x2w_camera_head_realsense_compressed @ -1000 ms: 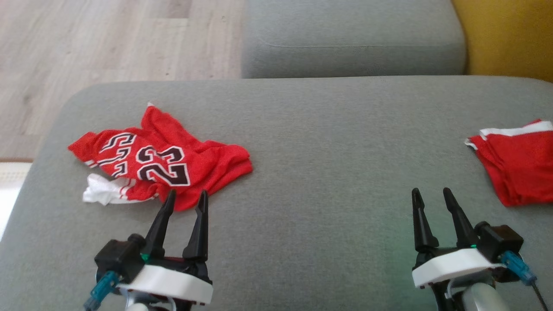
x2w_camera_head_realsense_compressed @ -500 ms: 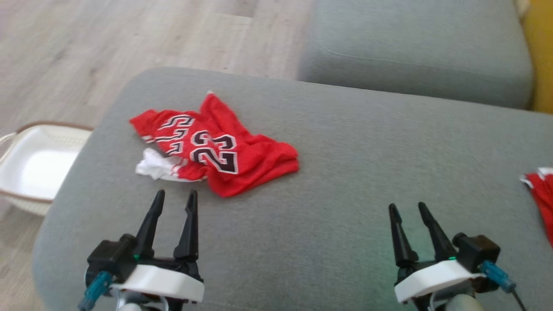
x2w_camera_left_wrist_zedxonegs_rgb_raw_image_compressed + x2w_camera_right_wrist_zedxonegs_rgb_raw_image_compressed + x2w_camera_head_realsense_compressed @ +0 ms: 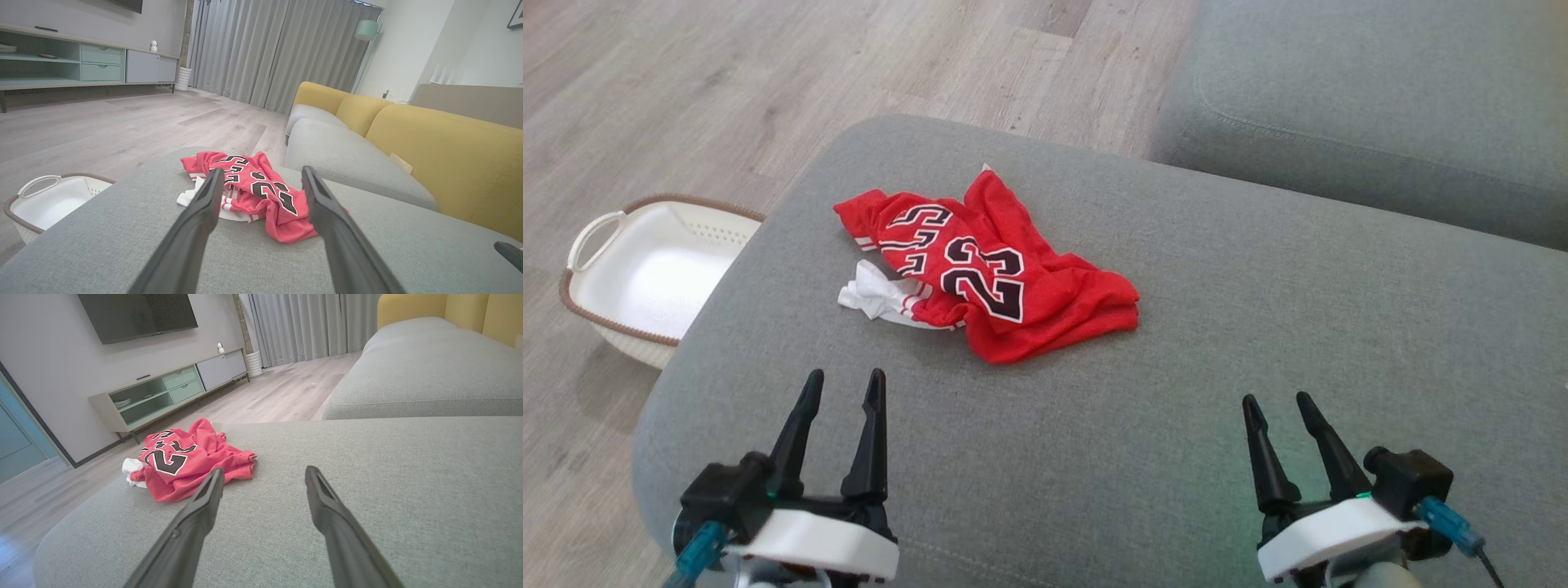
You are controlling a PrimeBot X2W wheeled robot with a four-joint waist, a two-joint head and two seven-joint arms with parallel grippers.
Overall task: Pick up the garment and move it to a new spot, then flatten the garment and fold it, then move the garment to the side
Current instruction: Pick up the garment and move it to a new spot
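Shift: head view has swung left, bringing a white basket into sight; left pincer tips, earlier at the garment's near edge, now stand short of it.
Left pincer: fingers apart, empty, above the grey cushion.
Right pincer: fingers apart, empty.
Garment: crumpled red jersey, ahead of left pincer, well ahead-left of right pincer.
Basket: floor, left of left pincer.

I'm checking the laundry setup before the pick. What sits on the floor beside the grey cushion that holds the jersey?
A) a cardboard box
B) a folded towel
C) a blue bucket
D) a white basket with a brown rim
D: a white basket with a brown rim and a loop handle stands on the wood floor against the grey cushion, on the robot's left of the red jersey.
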